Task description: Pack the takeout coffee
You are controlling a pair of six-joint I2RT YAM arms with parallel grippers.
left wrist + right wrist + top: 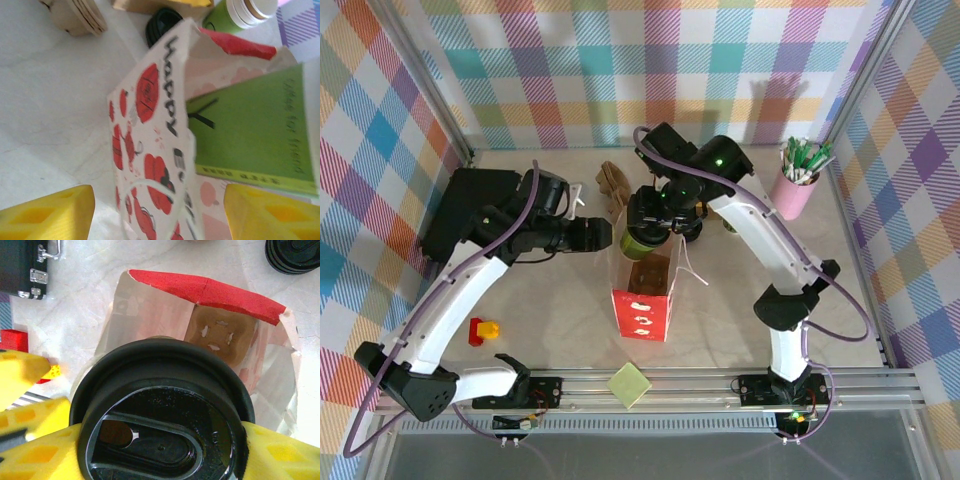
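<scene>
The takeout coffee point(642, 241), a green cup with a black lid point(162, 415), hangs upright over the open mouth of the red paper bag point(642, 305), and my right gripper point(160, 452) is shut on it just under the lid. Past the lid the bag's red rim point(210, 292) and brown floor show. My left gripper point(604, 236) is at the bag's left side. Its yellow fingers point(45, 215) stand wide apart, open, with the bag's printed wall point(150, 125) and white handle between them. The cup's green side point(255, 130) rises behind that wall.
A stack of lidless green cups point(247, 12) and a pile of black lids point(292, 255) stand behind the bag. A pink cup of pens point(795, 190) is at the back right, a black case point(470, 205) at the left. A red-and-yellow block point(483, 330) and a yellow pad point(629, 384) lie near the front.
</scene>
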